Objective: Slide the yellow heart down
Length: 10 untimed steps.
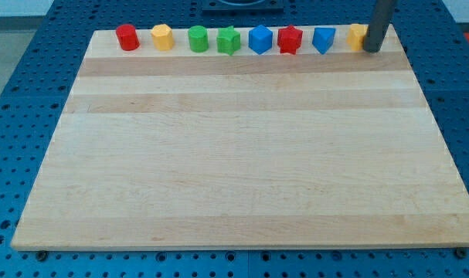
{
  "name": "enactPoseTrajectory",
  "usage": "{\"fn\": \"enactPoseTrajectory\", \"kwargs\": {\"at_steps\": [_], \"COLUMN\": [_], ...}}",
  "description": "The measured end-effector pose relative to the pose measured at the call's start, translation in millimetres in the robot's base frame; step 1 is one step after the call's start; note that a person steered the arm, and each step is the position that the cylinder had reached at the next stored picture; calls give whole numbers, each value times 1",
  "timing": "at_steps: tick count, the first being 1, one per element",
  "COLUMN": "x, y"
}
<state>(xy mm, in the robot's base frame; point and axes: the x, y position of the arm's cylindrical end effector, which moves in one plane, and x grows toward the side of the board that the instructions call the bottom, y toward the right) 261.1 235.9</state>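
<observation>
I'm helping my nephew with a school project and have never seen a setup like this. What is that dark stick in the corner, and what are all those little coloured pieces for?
There is one picture, from a camera looking down at a wooden board. The dark stick is a robot arm's rod; it has no hand and holds nothing. My tip only pushes things. Along the view's top stands a row of small blocks: red cylinder, yellow block, green cylinder, green star, blue block, red star, blue block, and the yellow heart. My tip sits against the heart's right side, partly hiding it.
</observation>
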Motion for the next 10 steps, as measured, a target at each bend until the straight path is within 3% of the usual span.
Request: {"fn": "enactPoseTrajectory", "kwargs": {"at_steps": [3,4,6,7,10], "x": [0,-18,-69,-66,-35], "y": [47,56,-2,-30,-12]}}
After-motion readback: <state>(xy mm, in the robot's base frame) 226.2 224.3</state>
